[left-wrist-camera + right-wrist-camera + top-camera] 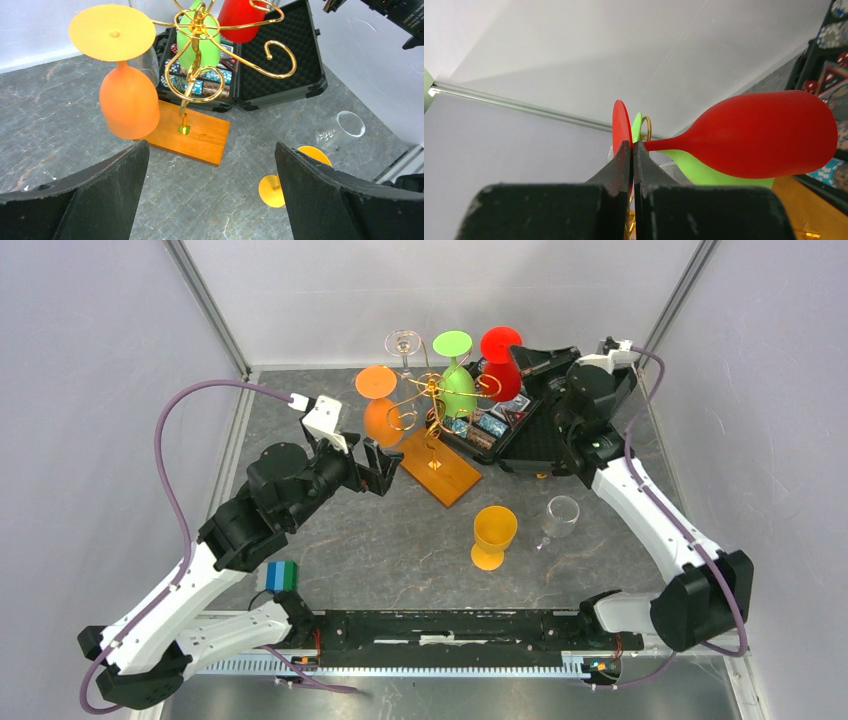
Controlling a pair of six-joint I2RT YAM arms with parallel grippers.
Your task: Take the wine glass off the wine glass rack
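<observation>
Held bowl-down beside the wine glass rack, the red wine glass sits at about 2 o'clock from the gold post, its stem free of the curled arm and its foot uppermost. The right end effector is clenched at that foot. In the right wrist view its fingers are pressed almost flat together where stem meets disc. They appear to pinch the thin foot, though the contact itself is hidden.

Three more glasses hang round the post: a green glass at 1 o'clock, a clear glass at 11 and an orange glass at 9. The left end effector is released, jaws spread wide, hovering near the rack's wooden base at 8 o'clock and touching nothing. A black case lies open at 3 o'clock. A yellow glass and a second clear glass stand on the worktop at 5 o'clock.

I judge the step in hand to be the removal after the grasp. The next move calls for carrying the glass outward, away from the post. A careless drag could tip the light rack or knock the green glass beside it.
</observation>
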